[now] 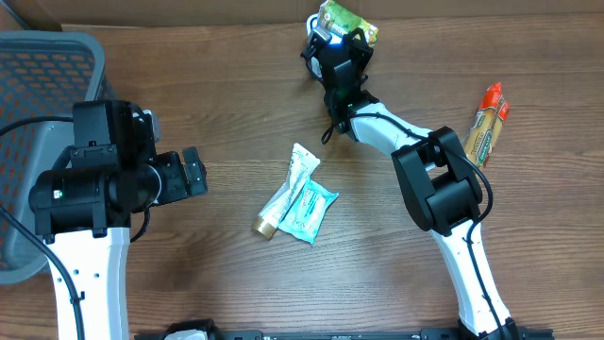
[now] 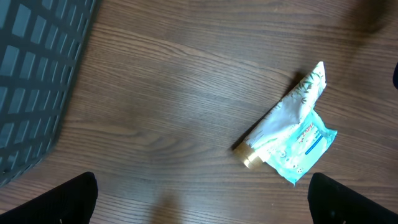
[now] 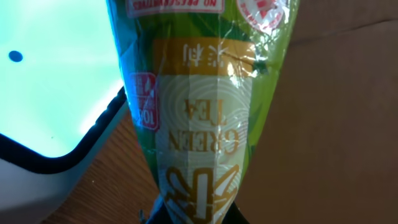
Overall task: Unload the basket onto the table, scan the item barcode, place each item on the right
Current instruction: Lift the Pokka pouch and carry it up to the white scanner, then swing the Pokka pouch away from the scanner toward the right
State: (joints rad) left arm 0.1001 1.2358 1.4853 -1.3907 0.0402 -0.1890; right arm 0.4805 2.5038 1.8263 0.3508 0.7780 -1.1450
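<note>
Green tea packet (image 1: 347,19) clamped in right hand (image 1: 335,40), jutting forward — left hand (image 1: 193,173) apart.

Before you, the tabletop (image 1: 236,104) shows brown wood grain with a smooth, dull finish. The green tea packet (image 3: 205,124) is glossy plastic film, creased and catching the light. At centre you have a white tube (image 1: 288,194) of soft, crinkled plastic with a shiny gold cap (image 1: 262,227), and a glossy teal film pack (image 1: 313,210). The basket (image 1: 47,85) is matt grey plastic mesh. Behind the packet, you see plain matt brown cardboard (image 3: 336,124).
</note>
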